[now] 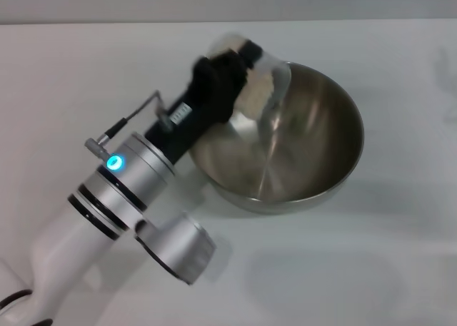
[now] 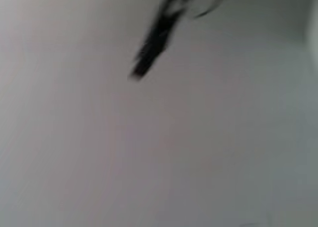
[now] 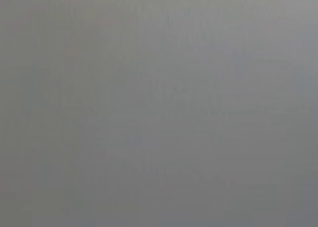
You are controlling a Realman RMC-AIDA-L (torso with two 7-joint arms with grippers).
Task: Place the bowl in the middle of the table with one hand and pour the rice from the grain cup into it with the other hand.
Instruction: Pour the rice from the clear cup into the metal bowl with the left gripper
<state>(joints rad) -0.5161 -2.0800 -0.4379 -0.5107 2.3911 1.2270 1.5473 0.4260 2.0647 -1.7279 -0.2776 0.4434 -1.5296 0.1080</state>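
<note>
1. Head view: the large shiny stainless-steel bowl [image 1: 285, 144] is seen on the plain white table [image 1: 400, 269], right of centre and nearer the far edge. The small clear plastic grain cup [image 1: 258, 80], gripped by the left gripper [image 1: 235, 76], is held tilted over the bowl's left rim, its mouth directed toward the bowl's interior. The pale rice [image 1: 257, 89] lies inside the cup.
2. Left wrist view: only a blurred dark streak is shown.
3. Right wrist view: nothing is shown; the right gripper is not in view.
</note>
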